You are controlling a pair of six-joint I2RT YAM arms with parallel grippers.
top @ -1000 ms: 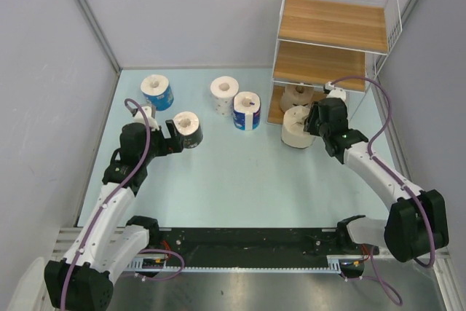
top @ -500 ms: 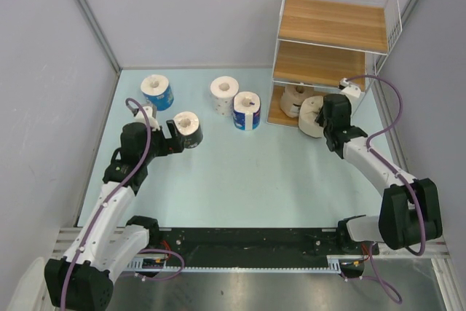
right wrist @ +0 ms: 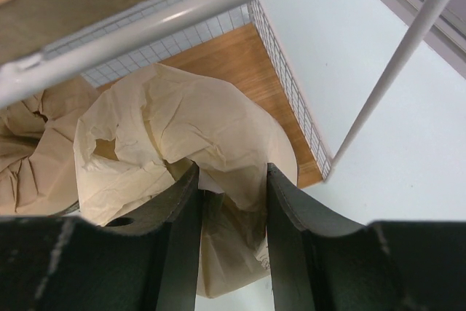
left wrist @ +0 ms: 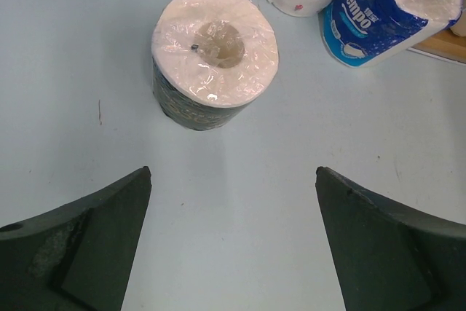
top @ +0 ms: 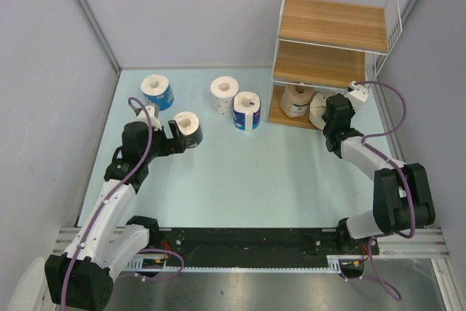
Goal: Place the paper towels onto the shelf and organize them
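Observation:
My right gripper [top: 325, 116] is shut on the cream paper-wrapped roll [top: 317, 110], with its fingers pinching the roll's wall [right wrist: 182, 132]. The roll is tilted at the front right of the shelf's [top: 331, 27] bottom board [right wrist: 222, 60], next to the tan-brown roll [top: 295, 98], which also shows in the right wrist view [right wrist: 29, 151]. My left gripper [top: 171, 138] is open and empty, a short way in front of the upright dark-wrapped roll [left wrist: 215, 56]. A white red-speckled roll [top: 224, 94] and two blue-wrapped rolls [top: 247, 111] [top: 157, 91] stand on the table.
The shelf's white wire frame [right wrist: 408, 56] and side mesh stand close to the right of my right gripper. The two upper boards [top: 320, 63] hold nothing. Grey walls close in the pale blue table [top: 240, 172] on three sides.
My right gripper has carried the cream roll from the table in front of the shelf back and right onto the bottom tier beside the tan-brown roll. The left arm has barely moved.

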